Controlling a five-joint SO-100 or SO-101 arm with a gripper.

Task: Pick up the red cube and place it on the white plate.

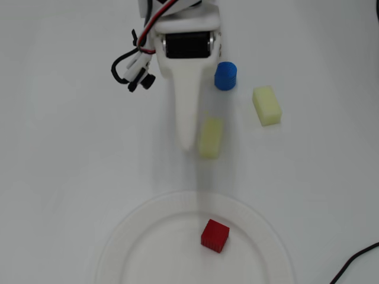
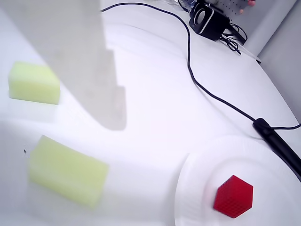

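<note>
The red cube (image 1: 214, 235) lies inside the white plate (image 1: 148, 231) at the bottom of the overhead view, right of the plate's middle. In the wrist view the cube (image 2: 233, 196) sits on the plate (image 2: 197, 179) at the lower right. My gripper (image 1: 188, 144) hangs above the table beyond the plate, clear of the cube, its tip beside a pale yellow block (image 1: 211, 137). Its jaws look closed together and hold nothing. In the wrist view the gripper (image 2: 115, 121) comes in from the upper left.
A second pale yellow block (image 1: 266, 105) and a blue cylinder (image 1: 225, 76) stand to the right of the arm. Both blocks show in the wrist view (image 2: 67, 170), (image 2: 34, 83). A black cable (image 2: 197, 84) runs past the plate's far side to a black device (image 2: 207, 19).
</note>
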